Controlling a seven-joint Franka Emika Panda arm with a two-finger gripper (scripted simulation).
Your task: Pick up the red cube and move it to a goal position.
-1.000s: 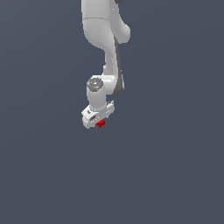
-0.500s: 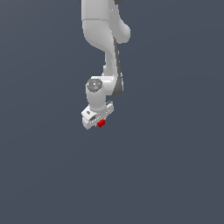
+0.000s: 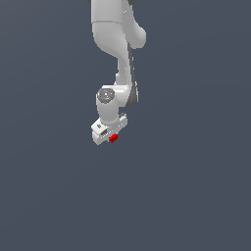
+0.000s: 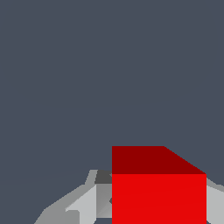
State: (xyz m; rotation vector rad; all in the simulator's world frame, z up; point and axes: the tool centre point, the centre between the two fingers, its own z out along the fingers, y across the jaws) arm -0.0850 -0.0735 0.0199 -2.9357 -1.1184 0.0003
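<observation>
With the tool (image 3: 112,138) closed on the cube (image 3: 113,138), carry it to the goal smoothly, holding grip force constant and avoiding abrupt wrist rotation.

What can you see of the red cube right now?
The red cube is plain bright red with flat, unmarked faces, one face darker in shade. It sits between the fingers of the white gripper, which is shut on it. In the exterior view it looks tiny beside the gripper. Nothing else touches it.
</observation>
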